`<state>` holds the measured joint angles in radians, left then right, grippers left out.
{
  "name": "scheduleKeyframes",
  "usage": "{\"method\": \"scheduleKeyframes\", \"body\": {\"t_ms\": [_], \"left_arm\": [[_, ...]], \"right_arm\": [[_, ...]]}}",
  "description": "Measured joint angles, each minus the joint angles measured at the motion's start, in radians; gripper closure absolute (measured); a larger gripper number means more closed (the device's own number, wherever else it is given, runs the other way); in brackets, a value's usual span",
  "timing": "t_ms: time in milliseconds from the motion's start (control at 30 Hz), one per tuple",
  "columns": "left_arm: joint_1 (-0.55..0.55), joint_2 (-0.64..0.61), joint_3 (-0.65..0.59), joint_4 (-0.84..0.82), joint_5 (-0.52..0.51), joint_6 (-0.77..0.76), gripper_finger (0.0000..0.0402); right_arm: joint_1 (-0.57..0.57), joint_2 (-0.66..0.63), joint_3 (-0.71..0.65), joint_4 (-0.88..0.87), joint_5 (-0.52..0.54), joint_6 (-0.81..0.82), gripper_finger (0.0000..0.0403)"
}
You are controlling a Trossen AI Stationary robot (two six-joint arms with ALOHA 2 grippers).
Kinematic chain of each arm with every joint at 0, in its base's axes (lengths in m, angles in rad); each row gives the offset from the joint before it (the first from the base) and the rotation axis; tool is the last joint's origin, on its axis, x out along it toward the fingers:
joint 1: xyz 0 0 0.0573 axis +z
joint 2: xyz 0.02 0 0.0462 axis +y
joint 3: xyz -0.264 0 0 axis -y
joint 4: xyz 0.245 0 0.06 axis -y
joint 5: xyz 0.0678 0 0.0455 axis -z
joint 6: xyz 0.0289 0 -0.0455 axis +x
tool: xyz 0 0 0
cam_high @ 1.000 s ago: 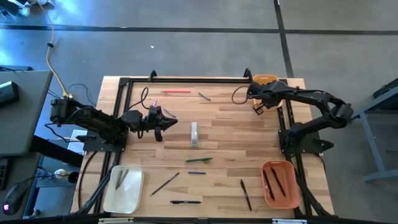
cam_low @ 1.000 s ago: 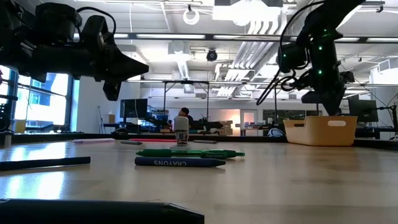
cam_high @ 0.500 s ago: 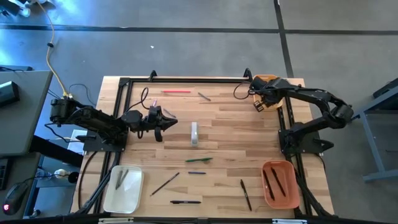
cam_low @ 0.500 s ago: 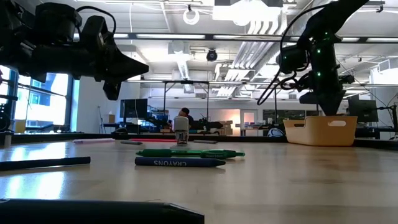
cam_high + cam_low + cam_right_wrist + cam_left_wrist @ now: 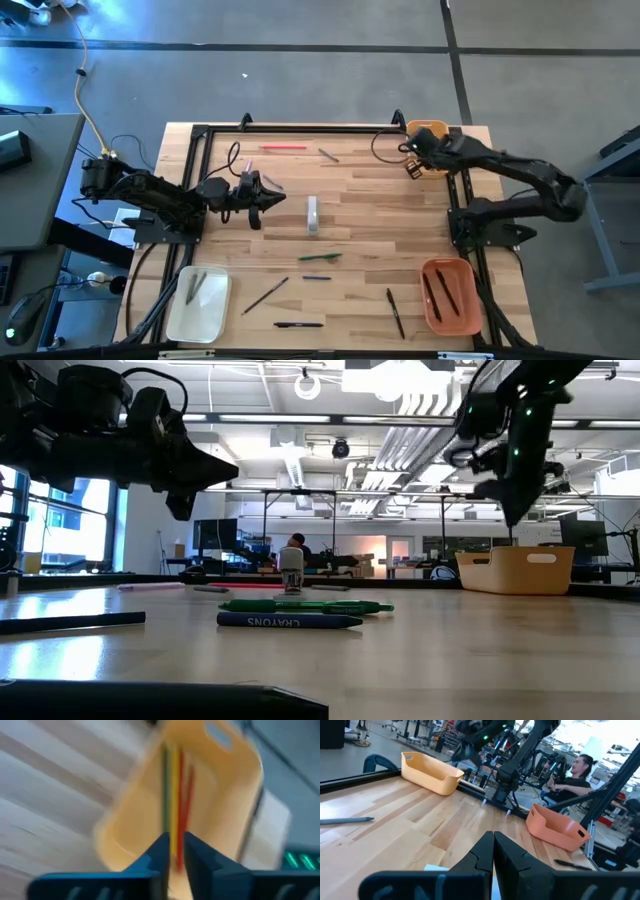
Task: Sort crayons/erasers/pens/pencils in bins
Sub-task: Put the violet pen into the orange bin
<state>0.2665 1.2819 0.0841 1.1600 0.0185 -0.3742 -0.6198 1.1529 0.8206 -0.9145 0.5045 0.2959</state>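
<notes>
right gripper [image 5: 412, 166] narrow gap, empty, at yellow bin [image 5: 428, 130] with pencils [image 5: 172, 785] inside | nearest loose: grey pencil, far edge, lying slanted, between red pencil and bin | left gripper [image 5: 272, 196] closed, mid-table, slightly nearer

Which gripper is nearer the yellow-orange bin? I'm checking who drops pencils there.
Right. The right gripper hangs at the yellow-orange bin; the left gripper waits far across the table.
</notes>
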Motion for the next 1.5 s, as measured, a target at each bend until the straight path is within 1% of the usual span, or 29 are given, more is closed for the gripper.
{"method": "scheduleKeyframes", "body": {"t_ms": [33,100,167,267,367,467,567,667,733,833,967,1100,1300,1500], "left_arm": [[0.000,0.000,0.000,-0.005,0.000,0.004,0.0401],[0.000,0.000,0.000,-0.015,0.000,0.010,0.0401],[0.000,0.000,0.000,-0.023,0.000,0.011,0.0401],[0.000,0.000,0.000,-0.032,0.007,0.020,0.0401],[0.000,0.000,0.000,-0.034,0.007,0.017,0.0401],[0.000,0.000,0.000,-0.034,0.013,0.030,0.0401],[0.000,-0.004,0.000,-0.036,0.039,0.036,0.0401],[0.000,-0.020,0.000,-0.059,0.049,0.019,0.0401],[0.000,-0.038,0.000,-0.095,0.046,0.013,0.0401],[0.000,-0.077,0.001,-0.170,0.014,0.010,0.0401],[0.000,-0.143,0.036,-0.341,-0.025,0.003,0.0401],[0.000,-0.199,0.096,-0.561,-0.063,0.021,0.0401],[0.000,-0.267,0.204,-0.912,-0.065,0.029,0.0401],[0.000,-0.325,0.328,-1.266,-0.064,0.031,0.0402]], "right_arm": [[0.021,-0.037,-0.022,0.055,-0.001,-0.010,0.0380],[0.060,-0.117,-0.083,0.187,-0.014,-0.034,0.0396],[0.099,-0.195,-0.155,0.340,-0.059,-0.055,0.0393],[0.162,-0.296,-0.270,0.608,-0.161,-0.069,0.0388],[0.232,-0.356,-0.373,0.874,-0.201,-0.069,0.0398],[0.309,-0.372,-0.455,1.084,-0.203,-0.092,0.0400],[0.381,-0.361,-0.506,1.234,-0.233,-0.119,0.0399],[0.449,-0.336,-0.533,1.341,-0.274,-0.139,0.0402],[0.497,-0.314,-0.536,1.388,-0.274,-0.147,0.0402],[0.558,-0.269,-0.536,1.448,-0.261,-0.170,0.0402],[0.633,-0.186,-0.536,1.552,-0.221,-0.219,0.0403],[0.680,-0.089,-0.536,1.667,-0.209,-0.252,0.0403],[0.725,0.039,-0.536,1.854,-0.214,-0.271,0.0403],[0.748,0.117,-0.536,1.897,-0.216,-0.282,0.0403]]}}
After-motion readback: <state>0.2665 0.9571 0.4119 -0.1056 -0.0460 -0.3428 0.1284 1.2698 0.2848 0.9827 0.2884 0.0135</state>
